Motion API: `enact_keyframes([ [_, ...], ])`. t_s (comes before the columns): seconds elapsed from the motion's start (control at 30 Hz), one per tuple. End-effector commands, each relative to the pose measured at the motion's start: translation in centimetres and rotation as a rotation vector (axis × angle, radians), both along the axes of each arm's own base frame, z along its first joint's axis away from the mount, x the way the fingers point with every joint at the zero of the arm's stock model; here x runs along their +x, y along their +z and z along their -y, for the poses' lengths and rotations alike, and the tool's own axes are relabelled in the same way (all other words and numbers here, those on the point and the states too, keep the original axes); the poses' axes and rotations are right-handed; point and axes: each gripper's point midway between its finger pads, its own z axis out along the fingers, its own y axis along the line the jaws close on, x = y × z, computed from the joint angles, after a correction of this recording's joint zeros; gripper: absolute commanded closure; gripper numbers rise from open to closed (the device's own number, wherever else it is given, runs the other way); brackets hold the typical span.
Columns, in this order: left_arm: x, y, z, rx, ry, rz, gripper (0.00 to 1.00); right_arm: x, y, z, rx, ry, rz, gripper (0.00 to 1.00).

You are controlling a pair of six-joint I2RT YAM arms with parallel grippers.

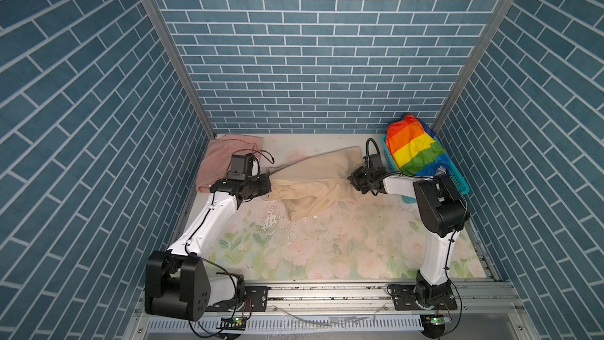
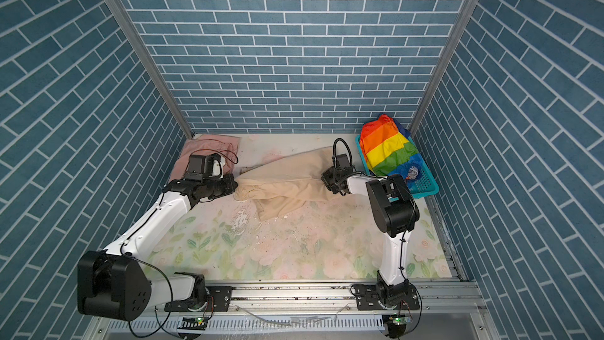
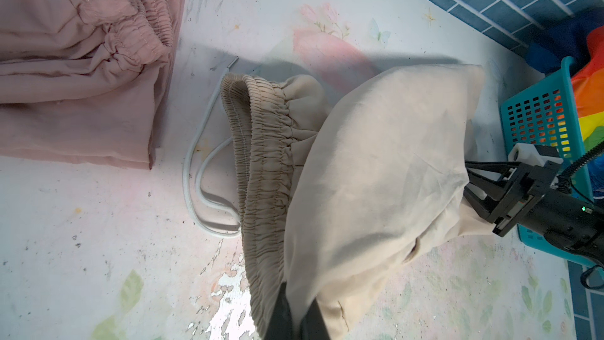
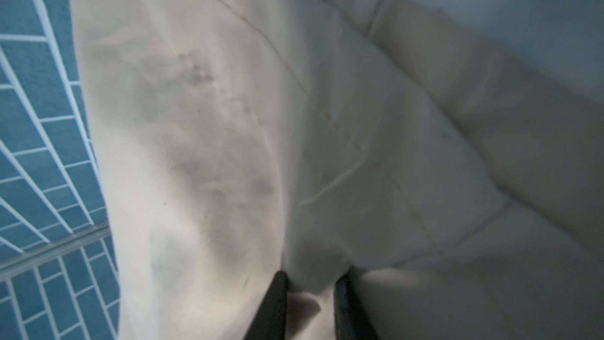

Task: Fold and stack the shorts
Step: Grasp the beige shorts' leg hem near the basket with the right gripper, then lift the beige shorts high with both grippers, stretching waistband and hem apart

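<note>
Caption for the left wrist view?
The left gripper and right gripper grip opposite ends of beige elastic-waist shorts; pale pink shorts lie beside.

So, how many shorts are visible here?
3: pink shorts in the far left corner, beige shorts in the middle, rainbow shorts in the teal basket, far right. The basket may hide more.

Beige shorts stretched, pink folded, rainbow bunched
</note>
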Motion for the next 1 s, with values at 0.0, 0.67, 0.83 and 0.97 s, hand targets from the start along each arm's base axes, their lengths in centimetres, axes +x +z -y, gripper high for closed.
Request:
enact_keyframes([
  [0.0,-0.4,0.2,-0.2,0.01,-0.007,0.007,1.0,-0.9,-2.6,1.0,-0.045,-0.038,-0.058,0.89],
  [0.67,2.2,3.4,-1.4,0.075,0.016,0.044,1.0,2.2,13.1,8.0,-0.267,0.044,0.295,1.0],
  [0.83,5.4,7.4,-2.0,0.089,0.039,0.119,1.0,2.8,20.0,11.6,-0.326,0.024,0.42,1.0],
  [0.97,8.6,11.8,-1.9,0.095,0.037,0.189,1.0,3.9,25.7,14.2,-0.379,-0.018,0.529,1.0],
])
